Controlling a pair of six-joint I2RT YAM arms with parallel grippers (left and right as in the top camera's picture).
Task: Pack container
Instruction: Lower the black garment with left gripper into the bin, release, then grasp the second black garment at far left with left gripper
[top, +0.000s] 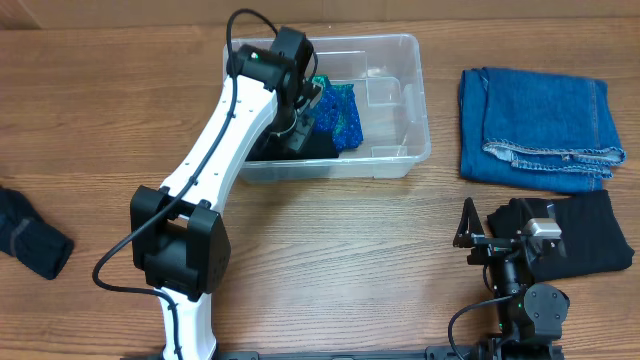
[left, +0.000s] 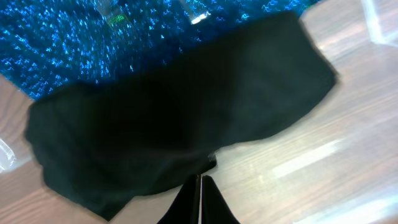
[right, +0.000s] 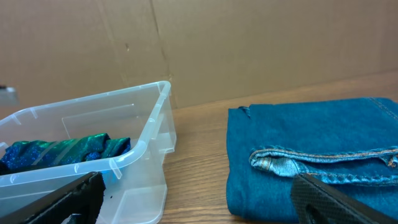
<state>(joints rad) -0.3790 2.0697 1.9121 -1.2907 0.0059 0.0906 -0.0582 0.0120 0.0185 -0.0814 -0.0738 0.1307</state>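
Note:
The clear plastic container (top: 418, 100) stands at the back middle of the table; the right wrist view shows its corner (right: 146, 134). Inside it lie a sparkly blue-green cloth (top: 340, 112) (left: 93, 43) (right: 62, 150) and a black cloth (top: 322, 148) (left: 174, 118). My left gripper (top: 298, 128) (left: 200, 182) reaches down into the container's left half. Its jaws are shut, tips at the black cloth's near edge, with that edge between them. My right gripper (top: 497, 228) (right: 199, 208) is raised at the front right, open and empty, facing the container and the jeans.
Folded blue jeans (top: 540, 128) (right: 311, 149) lie right of the container. A folded black garment (top: 590, 245) sits beside the right arm. A dark crumpled cloth (top: 30, 240) lies at the table's far left edge. A brown wall stands behind the table.

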